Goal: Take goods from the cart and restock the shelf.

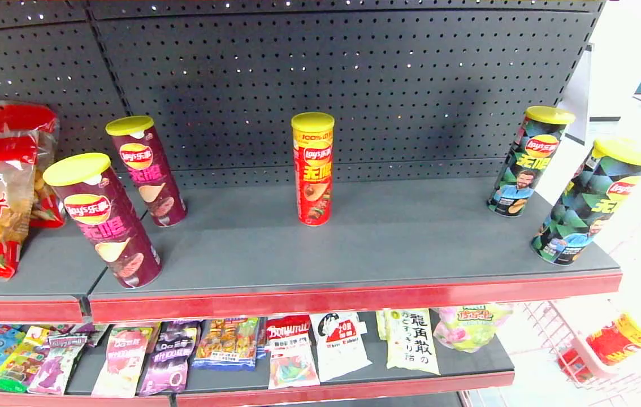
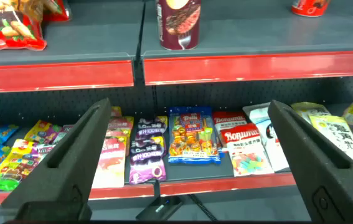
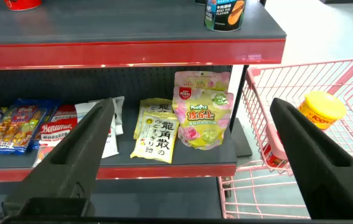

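1. The shelf [image 1: 354, 243] is the big one: dark grey metal boards with a glossy red front lip and a pegboard back. The top board has wide bare gaps on both sides of the middle can.
2. The cart [image 3: 301, 67] is pink wire mesh. It's parked off the shelf's right end, lower than the top board.
3. The right gripper [image 3: 192, 168] is wide open and holding nothing, and it hangs in front of the lower board. The cart is off to its right, so I'd say this is the nearer arm for the pick.
4. The left gripper [image 2: 188, 162] is also spread open and empty. It faces the lower board further left, well away from the cart.
5. Chip cans [image 1: 313, 169] stand upright on the top board. They're smooth printed cardboard tubes with yellow plastic lids.
6. The can in the cart [image 3: 321, 109] is red with a yellow lid. It looks tipped over rather than upright, with the lid end away from the right gripper.
7. Snack bags [image 2: 193, 135] lie in a row on the lower board. They're flat, crinkly foil pouches.
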{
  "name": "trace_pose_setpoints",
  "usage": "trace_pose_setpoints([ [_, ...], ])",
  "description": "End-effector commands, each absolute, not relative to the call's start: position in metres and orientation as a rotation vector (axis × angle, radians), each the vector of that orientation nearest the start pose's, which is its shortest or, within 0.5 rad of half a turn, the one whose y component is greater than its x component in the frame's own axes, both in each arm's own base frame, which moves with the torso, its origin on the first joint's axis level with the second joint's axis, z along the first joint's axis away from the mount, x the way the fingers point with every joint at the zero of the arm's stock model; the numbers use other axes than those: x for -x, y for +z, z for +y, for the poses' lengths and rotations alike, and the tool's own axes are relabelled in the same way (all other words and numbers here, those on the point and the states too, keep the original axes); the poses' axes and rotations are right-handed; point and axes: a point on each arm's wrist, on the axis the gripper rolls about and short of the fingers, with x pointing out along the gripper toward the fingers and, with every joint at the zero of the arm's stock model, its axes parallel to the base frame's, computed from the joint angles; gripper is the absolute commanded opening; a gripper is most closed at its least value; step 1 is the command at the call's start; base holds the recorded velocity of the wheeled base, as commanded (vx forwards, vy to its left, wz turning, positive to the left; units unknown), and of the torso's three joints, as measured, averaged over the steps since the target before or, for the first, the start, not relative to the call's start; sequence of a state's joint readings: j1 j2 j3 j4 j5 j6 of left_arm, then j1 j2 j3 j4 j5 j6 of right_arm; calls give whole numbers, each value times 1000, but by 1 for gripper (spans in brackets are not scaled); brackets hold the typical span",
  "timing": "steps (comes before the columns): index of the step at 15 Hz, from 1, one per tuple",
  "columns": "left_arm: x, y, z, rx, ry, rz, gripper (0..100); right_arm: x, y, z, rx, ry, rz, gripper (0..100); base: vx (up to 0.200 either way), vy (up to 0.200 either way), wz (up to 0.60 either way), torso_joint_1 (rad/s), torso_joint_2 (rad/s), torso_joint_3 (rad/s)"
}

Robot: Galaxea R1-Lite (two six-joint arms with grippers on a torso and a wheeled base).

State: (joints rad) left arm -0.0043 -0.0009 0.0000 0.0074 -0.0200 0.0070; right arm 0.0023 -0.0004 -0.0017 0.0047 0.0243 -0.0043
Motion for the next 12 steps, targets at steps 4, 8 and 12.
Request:
trace_pose_setpoints([
  [4,23,75,0,-11,-25,8,100,23,75,1,5,29,3,100,0,-150,0,3,3,2],
  [8,23,75,0,-11,-25,8,100,23,75,1,5,32,3,100,0,-200,0,10,4,-2],
  [12,23,75,0,-11,-25,8,100,23,75,1,5,32,3,100,0,-200,0,6,1,5],
])
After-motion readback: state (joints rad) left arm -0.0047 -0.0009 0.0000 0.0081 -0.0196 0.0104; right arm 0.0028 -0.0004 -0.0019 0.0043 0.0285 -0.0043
